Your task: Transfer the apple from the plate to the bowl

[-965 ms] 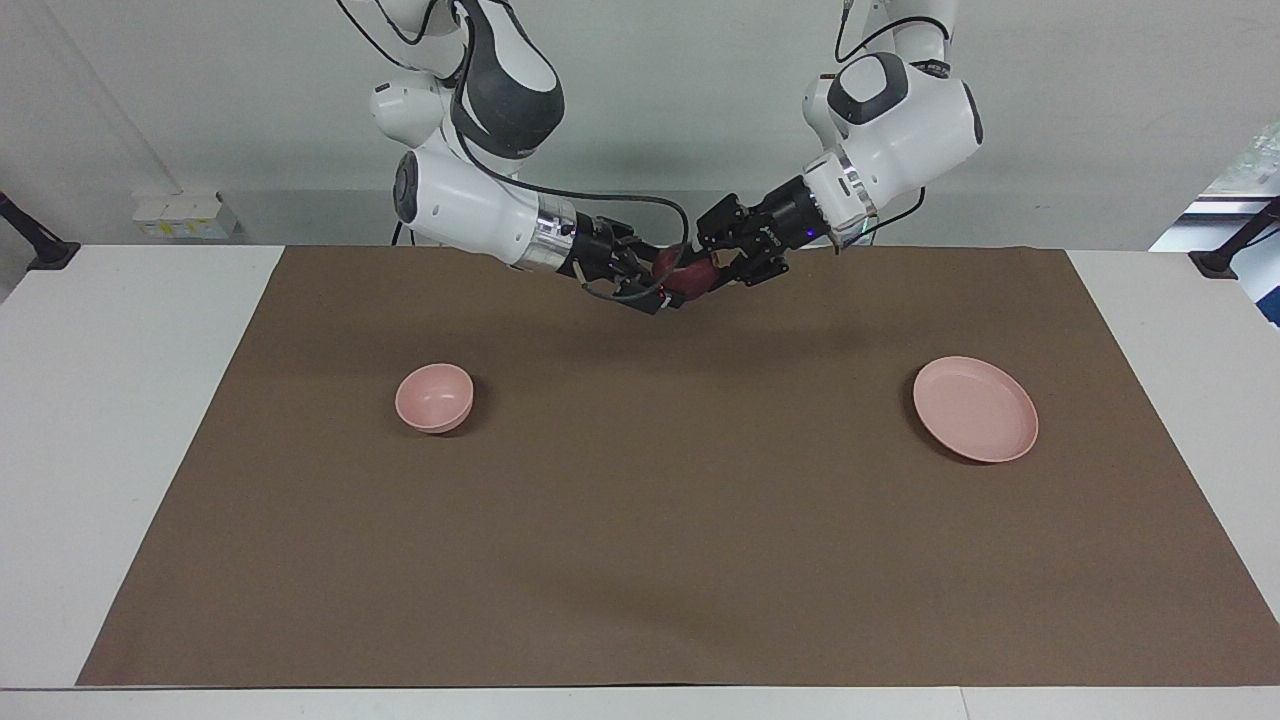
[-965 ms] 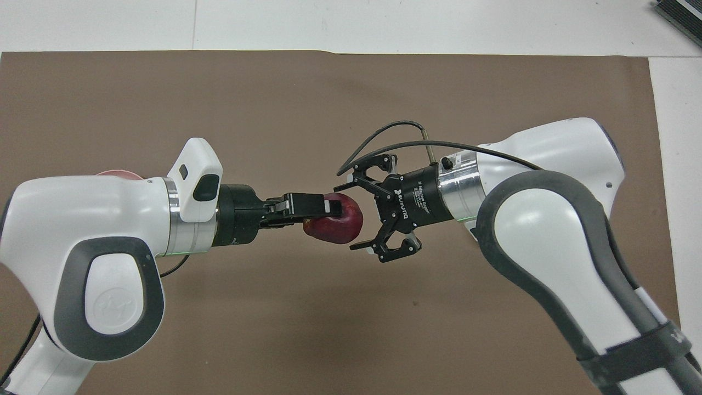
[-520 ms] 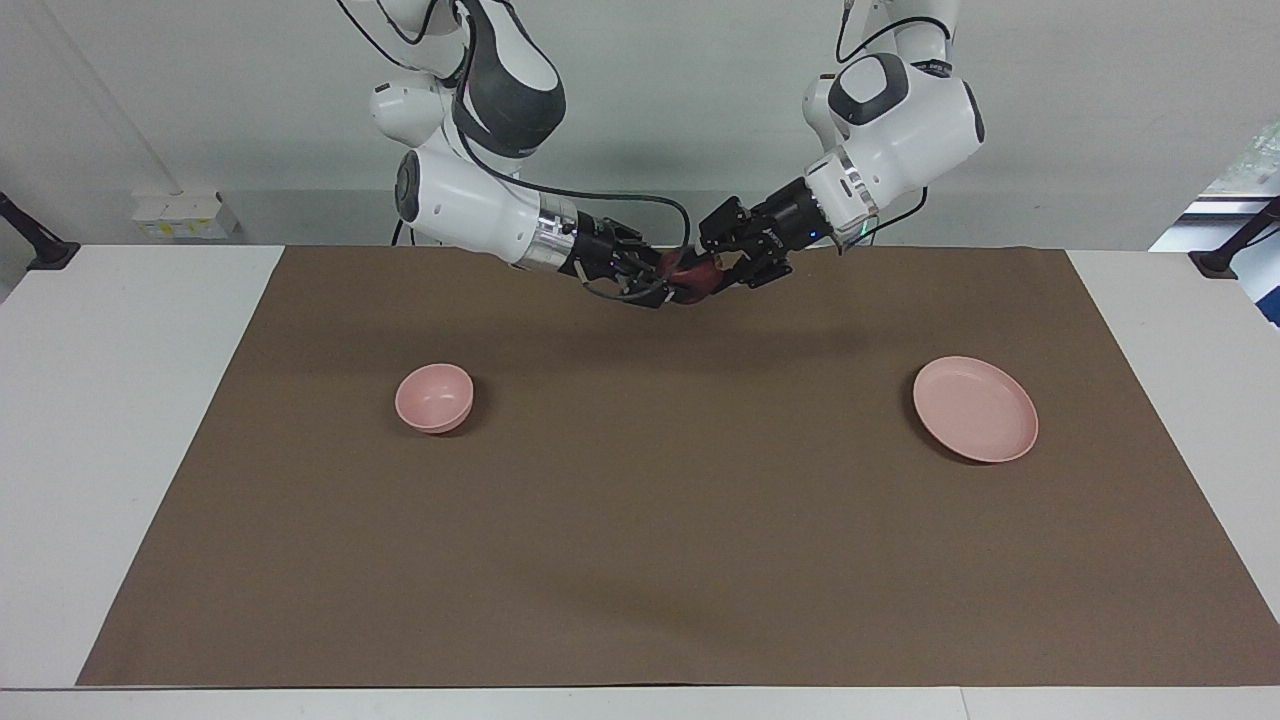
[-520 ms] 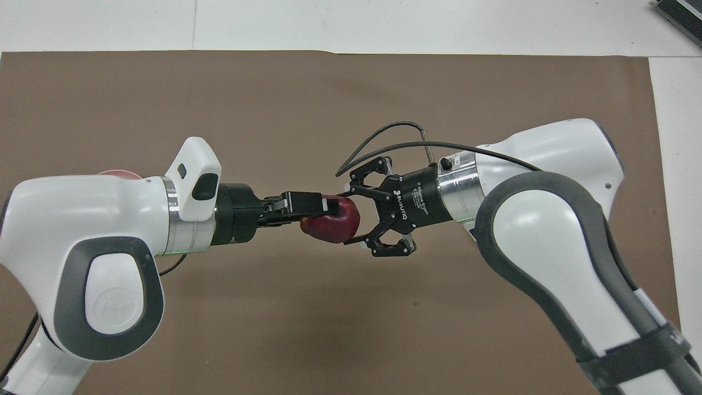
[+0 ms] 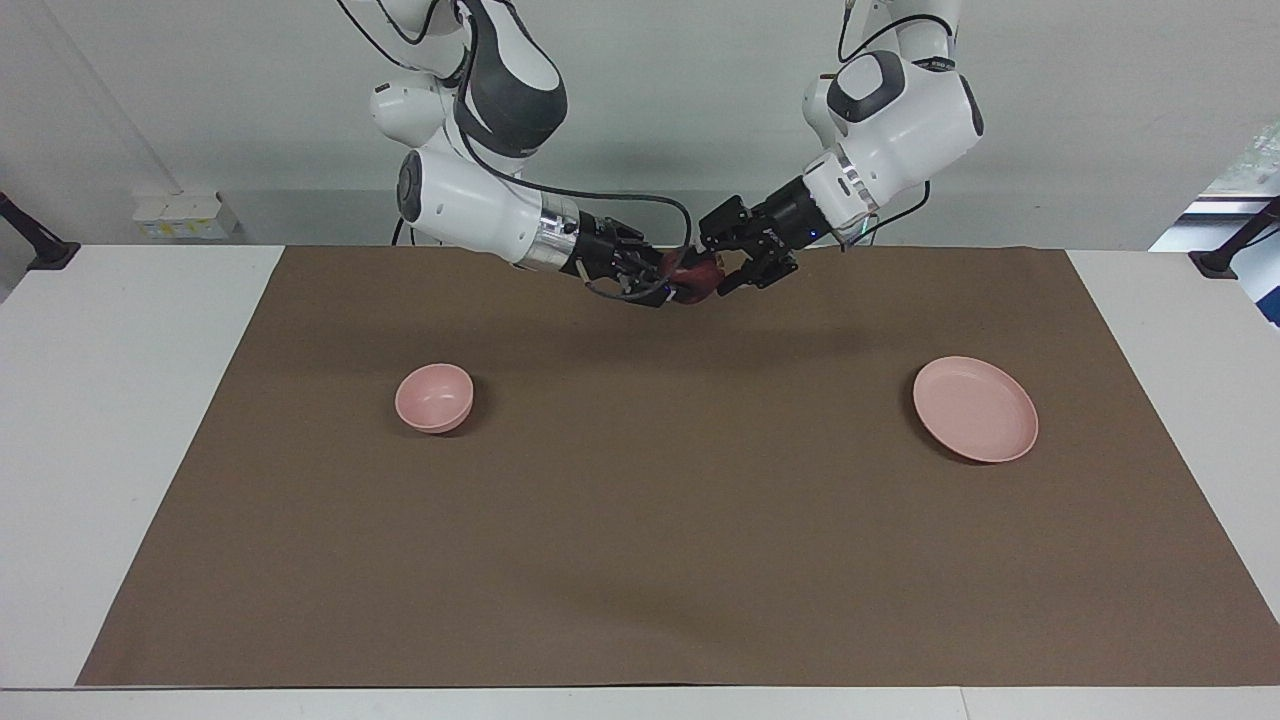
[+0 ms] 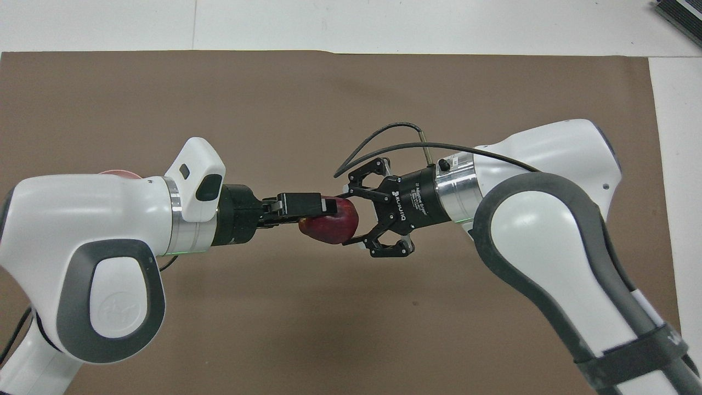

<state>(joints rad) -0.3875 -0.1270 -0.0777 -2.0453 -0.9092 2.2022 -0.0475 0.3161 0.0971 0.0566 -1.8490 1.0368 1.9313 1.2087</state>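
The dark red apple hangs in the air over the brown mat, close to the robots, midway between the two arms. My left gripper is letting go of it from the left arm's end. My right gripper meets it from the right arm's end, its two fingers closed against the apple's sides. The pale pink plate lies bare toward the left arm's end; only a sliver shows overhead. The small pink bowl stands toward the right arm's end, hidden overhead by the right arm.
A brown mat covers most of the white table. Both arms span the strip of mat nearest the robots. A small white box sits off the mat at the right arm's end.
My right gripper has moved in onto the apple and its fingers have closed from wide open to against the apple's sides. The left gripper is opening to let go; both have stayed at about the same height.
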